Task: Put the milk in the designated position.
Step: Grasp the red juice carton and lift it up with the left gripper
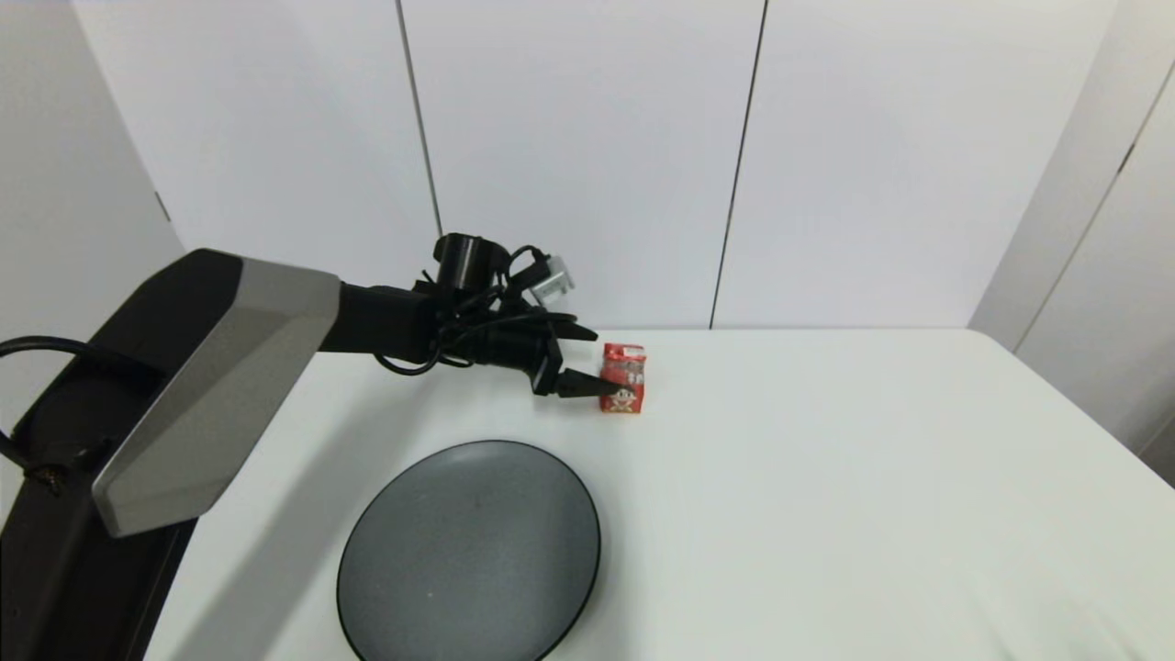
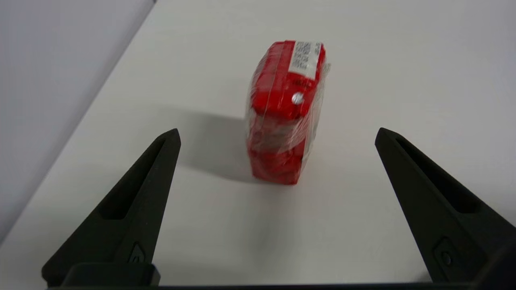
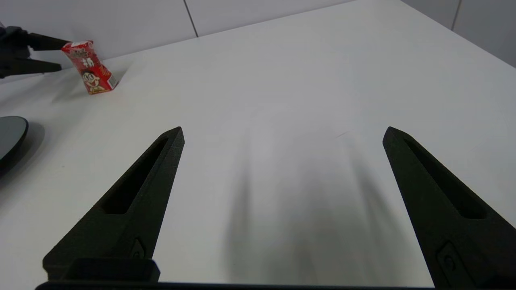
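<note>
The milk [image 1: 623,378] is a small red carton with a cartoon child's face, standing upright on the white table near its far edge. My left gripper [image 1: 595,360] reaches in from the left, open, with its fingertips just short of the carton. From the left wrist the milk [image 2: 284,112] stands a little ahead of the gap between the two spread fingers [image 2: 137,201], touching neither. My right gripper [image 3: 282,133] hangs open and empty over bare table on the right side. Far off in the right wrist view I see the milk [image 3: 92,68]. The designated position carries no mark on the tabletop.
A large round dark grey plate [image 1: 470,553] lies at the front left of the table; its rim [image 3: 12,135] shows in the right wrist view. The white wall stands close behind the carton. The left arm's grey link [image 1: 211,386] crosses the left side.
</note>
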Motion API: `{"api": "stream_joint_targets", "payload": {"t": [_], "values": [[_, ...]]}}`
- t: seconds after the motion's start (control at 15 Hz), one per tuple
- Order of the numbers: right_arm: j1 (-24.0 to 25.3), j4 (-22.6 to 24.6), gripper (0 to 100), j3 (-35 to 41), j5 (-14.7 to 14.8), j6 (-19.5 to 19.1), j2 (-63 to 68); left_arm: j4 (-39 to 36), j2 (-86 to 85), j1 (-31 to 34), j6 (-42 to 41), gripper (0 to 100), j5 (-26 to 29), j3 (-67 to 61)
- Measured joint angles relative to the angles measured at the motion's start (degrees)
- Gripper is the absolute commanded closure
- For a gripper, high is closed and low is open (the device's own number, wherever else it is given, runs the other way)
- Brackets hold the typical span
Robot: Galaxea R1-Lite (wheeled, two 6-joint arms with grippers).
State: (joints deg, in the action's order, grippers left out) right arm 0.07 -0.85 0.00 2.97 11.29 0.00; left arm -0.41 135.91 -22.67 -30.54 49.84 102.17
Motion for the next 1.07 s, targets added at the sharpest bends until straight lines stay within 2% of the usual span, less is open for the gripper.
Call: {"api": "stream_joint_targets", "payload": {"t": [0.33,0.4,1.07], "values": [[-0.02,-0.02,0,0.0,0.0,0.0,0.0,0.0,3.32,-3.39,3.1,0,-0.11,4.14],[-0.02,-0.02,0,0.0,0.0,0.0,0.0,0.0,3.73,-3.67,3.12,100,-0.09,4.33],[0.0,0.0,0,0.0,0.0,0.0,0.0,0.04,4.66,-4.13,3.0,100,-0.15,3.73]]}}
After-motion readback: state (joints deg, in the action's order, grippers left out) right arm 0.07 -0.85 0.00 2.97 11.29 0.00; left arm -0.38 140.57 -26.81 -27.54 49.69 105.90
